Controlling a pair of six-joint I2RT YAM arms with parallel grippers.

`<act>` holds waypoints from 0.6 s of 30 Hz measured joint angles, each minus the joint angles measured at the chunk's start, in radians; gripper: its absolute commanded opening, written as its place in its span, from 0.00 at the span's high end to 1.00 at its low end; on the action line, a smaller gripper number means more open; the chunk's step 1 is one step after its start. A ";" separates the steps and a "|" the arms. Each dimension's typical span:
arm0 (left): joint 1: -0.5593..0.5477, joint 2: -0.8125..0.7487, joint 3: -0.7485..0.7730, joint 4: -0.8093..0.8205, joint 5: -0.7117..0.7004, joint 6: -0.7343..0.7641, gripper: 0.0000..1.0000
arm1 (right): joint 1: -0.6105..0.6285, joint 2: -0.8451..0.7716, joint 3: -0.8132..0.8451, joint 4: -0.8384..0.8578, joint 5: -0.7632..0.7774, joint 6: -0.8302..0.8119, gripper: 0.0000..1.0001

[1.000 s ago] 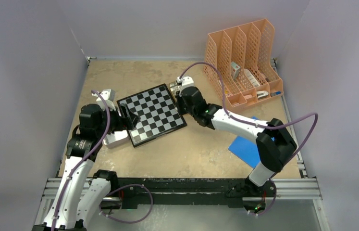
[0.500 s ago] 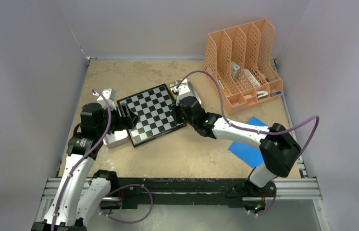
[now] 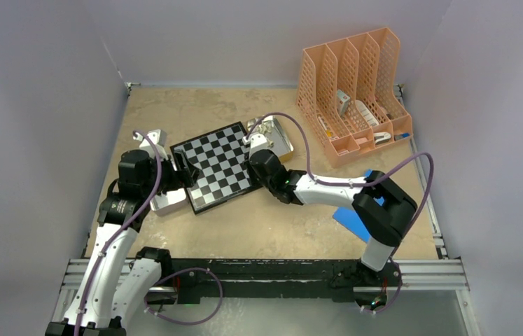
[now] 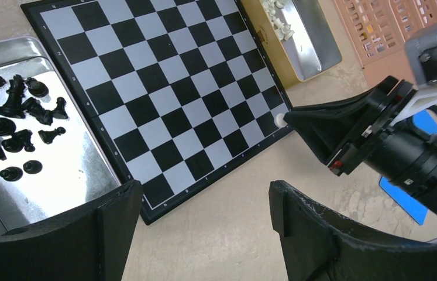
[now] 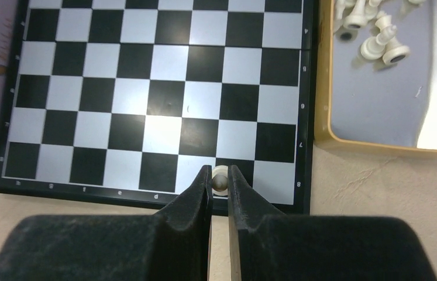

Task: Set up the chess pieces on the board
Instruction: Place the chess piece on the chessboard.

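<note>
On the sandy worktop (image 3: 174, 112), askew to its edges, lies the board (image 3: 220, 166), flat, with a metal tray on each side.

Left tray (image 4: 81, 170): shiny, set along the board's left edge. It holds the black chessmen (image 4: 17, 117) in a loose scatter, some upright, several on their sides.

Right tray (image 5: 379, 105): yellow-rimmed, just beside the board's right edge. The pale chessmen (image 5: 374, 35) are bunched at one end, mostly tipped over.

Right pincer (image 5: 220, 171): fingers nearly together, pinching one pale piece (image 5: 220, 178) by its upper part. The piece hangs over a black square in the board's outermost row, second square from the corner, on the side nearest the right tray. From the left wrist view the piece shows as a pale knob at the finger ends, right at the board's corner. Cannot tell whether its base touches the board.

Left pincer (image 4: 204, 190): fingers spread wide, nothing between them. It hovers above the board's left edge, beside the left tray.

An orange file rack (image 3: 353, 84) stands at the far right of the worktop, well apart from the board. A blue sheet (image 3: 356, 217) lies flat under the right arm.
</note>
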 measured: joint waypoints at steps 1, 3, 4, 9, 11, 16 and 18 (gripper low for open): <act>0.000 0.000 0.000 0.000 -0.002 -0.002 0.21 | 0.003 0.012 0.000 0.000 0.003 -0.001 0.93; 0.000 0.000 0.000 0.000 -0.003 -0.004 0.21 | 0.011 0.024 -0.006 0.006 0.017 -0.002 0.93; 0.000 0.000 0.000 0.000 -0.003 -0.004 0.21 | 0.014 0.025 -0.012 0.010 0.021 -0.003 0.93; 0.000 0.000 0.000 0.000 -0.002 -0.004 0.21 | 0.028 0.025 -0.032 0.040 0.049 -0.003 0.93; 0.000 0.000 0.000 0.000 -0.002 -0.004 0.21 | 0.034 0.025 -0.035 0.045 0.053 -0.003 0.92; 0.000 -0.009 0.000 0.000 -0.002 -0.004 0.21 | 0.052 0.028 -0.039 0.076 0.067 -0.003 0.92; 0.000 -0.014 0.000 0.000 -0.003 -0.004 0.21 | 0.060 0.035 -0.039 0.092 0.069 -0.004 0.92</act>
